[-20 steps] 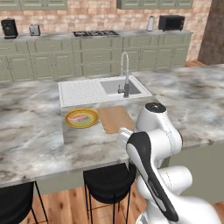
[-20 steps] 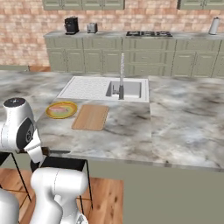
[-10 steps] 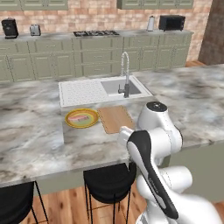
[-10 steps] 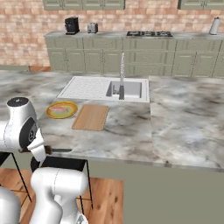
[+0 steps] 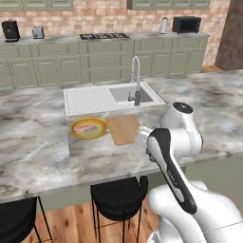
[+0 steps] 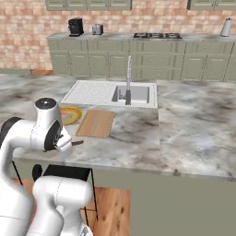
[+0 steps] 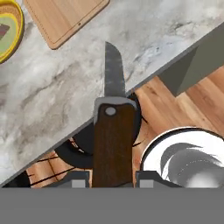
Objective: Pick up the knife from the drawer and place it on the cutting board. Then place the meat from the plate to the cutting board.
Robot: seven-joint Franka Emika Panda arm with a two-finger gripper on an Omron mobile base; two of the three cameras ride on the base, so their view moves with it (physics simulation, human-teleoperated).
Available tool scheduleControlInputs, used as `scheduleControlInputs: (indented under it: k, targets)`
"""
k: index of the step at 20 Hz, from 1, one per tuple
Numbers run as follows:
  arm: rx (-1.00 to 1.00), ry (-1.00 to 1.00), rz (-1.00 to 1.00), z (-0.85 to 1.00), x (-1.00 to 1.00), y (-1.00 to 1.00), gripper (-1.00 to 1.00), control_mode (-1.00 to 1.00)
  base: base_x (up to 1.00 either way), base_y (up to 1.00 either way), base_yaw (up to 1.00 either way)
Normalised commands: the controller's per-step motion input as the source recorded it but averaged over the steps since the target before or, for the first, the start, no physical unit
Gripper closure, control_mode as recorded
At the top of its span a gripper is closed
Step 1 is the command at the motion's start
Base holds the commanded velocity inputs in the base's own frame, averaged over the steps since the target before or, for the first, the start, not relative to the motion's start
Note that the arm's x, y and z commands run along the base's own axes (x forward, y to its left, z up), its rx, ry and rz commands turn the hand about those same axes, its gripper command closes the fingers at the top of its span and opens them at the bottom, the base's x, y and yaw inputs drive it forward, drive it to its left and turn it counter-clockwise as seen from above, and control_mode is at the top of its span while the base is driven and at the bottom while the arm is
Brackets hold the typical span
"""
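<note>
Gripper (image 7: 113, 177): clamping the knife (image 7: 113, 127) by its brown handle, blade pointing in over the desk (image 7: 52, 87) top.
Cutting board (image 5: 124, 128): lying bare on the desk, just beside the plate (image 5: 88, 128).
Meat (image 5: 86, 128): sitting on the plate.
Stool (image 5: 118, 191): standing below the desk edge.

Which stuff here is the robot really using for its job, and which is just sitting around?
For the job: knife, held in the end effector; cutting board; plate; meat.

Just sitting around: sink, faucet, coffee machine, toaster, microwave, stools.
</note>
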Motion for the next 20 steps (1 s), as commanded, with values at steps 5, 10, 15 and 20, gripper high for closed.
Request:
scheduleControlInputs:
  k: [5, 10, 15, 20]
  targets:
    - [0.00, -0.02, 0.25, 0.05, 0.85, -0.20, 1.00, -1.00, 0.00, 0.00, 0.00]
    - [0.00, -0.04, 0.29, 0.13, 0.62, -0.35, 1.00, -1.00, 0.00, 0.00, 0.00]
    - [-0.08, -0.02, 0.24, 0.02, 0.52, -0.08, 1.00, -1.00, 0.00, 0.00, 0.00]
    - [-0.14, 0.00, 0.20, 0.00, 0.64, 0.00, 1.00, -1.00, 0.00, 0.00, 0.00]
